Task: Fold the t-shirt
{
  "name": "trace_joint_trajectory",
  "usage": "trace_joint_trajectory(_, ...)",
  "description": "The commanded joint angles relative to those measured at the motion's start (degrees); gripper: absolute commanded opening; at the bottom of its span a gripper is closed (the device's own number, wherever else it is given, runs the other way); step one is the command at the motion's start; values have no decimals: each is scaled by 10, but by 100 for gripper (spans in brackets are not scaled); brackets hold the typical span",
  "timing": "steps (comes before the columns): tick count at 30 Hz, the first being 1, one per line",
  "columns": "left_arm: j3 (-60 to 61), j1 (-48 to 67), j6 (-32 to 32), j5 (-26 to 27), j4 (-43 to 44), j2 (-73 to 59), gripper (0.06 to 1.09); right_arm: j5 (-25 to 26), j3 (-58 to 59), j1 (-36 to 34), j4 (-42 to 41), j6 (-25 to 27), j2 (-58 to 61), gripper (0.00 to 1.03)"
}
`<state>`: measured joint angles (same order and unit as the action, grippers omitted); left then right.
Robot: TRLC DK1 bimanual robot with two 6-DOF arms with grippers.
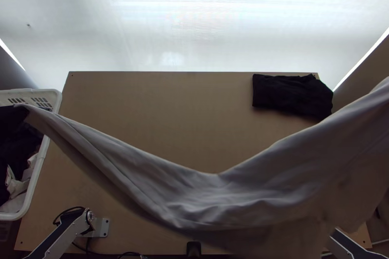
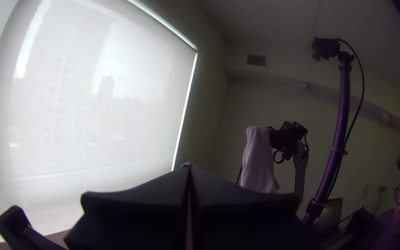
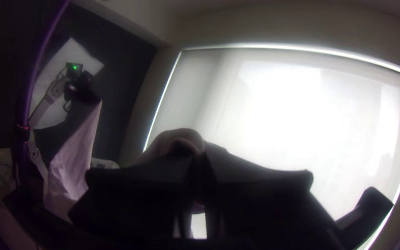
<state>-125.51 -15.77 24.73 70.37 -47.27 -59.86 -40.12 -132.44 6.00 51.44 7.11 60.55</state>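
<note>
- My left end effector [image 2: 189, 169] is closed on a bit of the grey t-shirt [image 1: 219, 198]; the right wrist view shows the cloth hanging from it.
- My right end effector [image 3: 200, 159] is closed on the t-shirt too, with a rounded roll of cloth bulging at its fingertips.
- The t-shirt hangs in the air between my two grips, above the wooden surface [image 1: 170, 113], its upper edge dipping in the middle. Which parts I hold, hem, shoulder or sleeve, I cannot tell.
- I judge the step in hand to be opening the t-shirt out before laying it down; the folding itself looks yet to be done.
- To do that well, I should draw the grips apart gently until the dip eases, and stop before the cloth pulls tight enough to slip.
- Both grips want to be level, so the t-shirt comes down square rather than skewed.
- I would let the lower edge touch first, then lower and draw the rest along so it lies flat with few creases.
- The left end must come in clear of the white basket [image 1: 56, 98], whose rim could snag it.
- I would also keep the right side off the folded black cloth [image 1: 289, 94] at the surface's far right corner.
- Only once the cloth lies supported should I let go, both sides together.
</note>
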Motion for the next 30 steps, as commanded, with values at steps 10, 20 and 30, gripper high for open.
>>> trace_joint_trajectory(10,411,-32,-111,-16,31,-99,9,-4,518,18,-3,50,13,3)
trace_joint_trajectory(20,598,32,-339,-204,86,-289,9,12,726,-20,-115,102,147,3)
trace_joint_trajectory(30,603,92,-300,-248,198,-305,9,61,643,-4,-224,92,251,3)
